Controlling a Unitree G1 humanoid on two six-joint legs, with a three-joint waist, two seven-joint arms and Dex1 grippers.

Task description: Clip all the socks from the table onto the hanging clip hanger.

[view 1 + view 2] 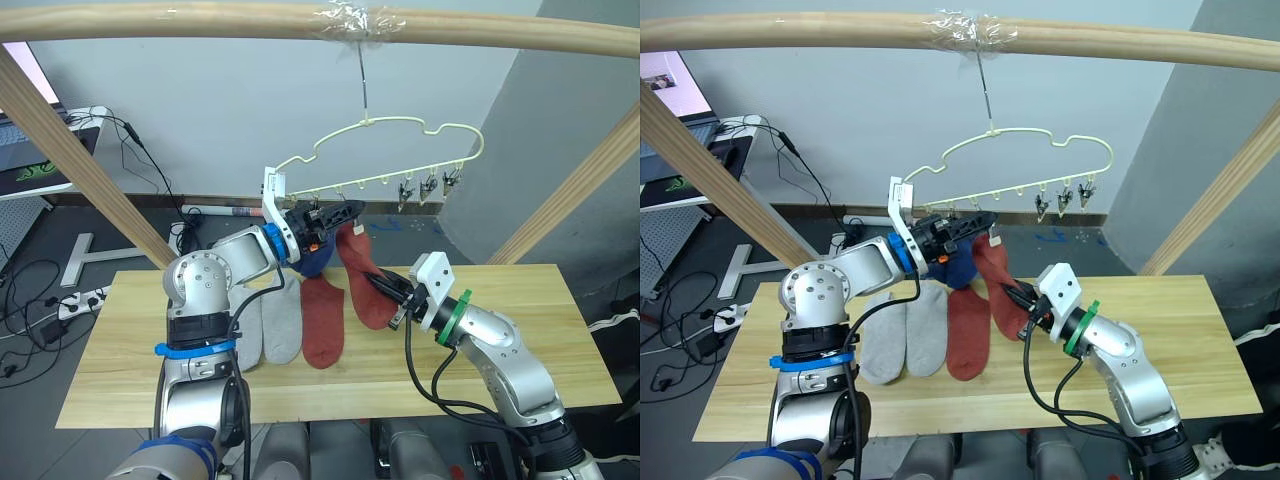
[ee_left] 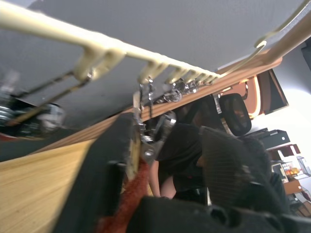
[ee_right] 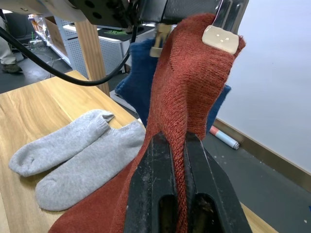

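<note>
The pale yellow-green clip hanger (image 1: 400, 125) hangs by its hook from a wooden pole. My left gripper (image 1: 345, 212) is raised to the hanger's row of clips. Its fingers stand open around a metal clip (image 2: 146, 131). A rust red sock (image 1: 362, 272) slants up from my right gripper (image 1: 385, 290), which is shut on its lower part. The sock's top sits under a clip pad (image 3: 221, 36). Blue sock fabric (image 1: 316, 258) hangs just behind it. On the table (image 1: 520, 330) lie two light grey socks (image 1: 270, 325) and another rust red sock (image 1: 322, 325).
The thick wooden pole (image 1: 200, 20) crosses overhead, with slanted wooden legs at both sides of the table. Three bare clips (image 1: 428, 188) hang at the hanger's right end. Cables and a desk stand on the floor at the left.
</note>
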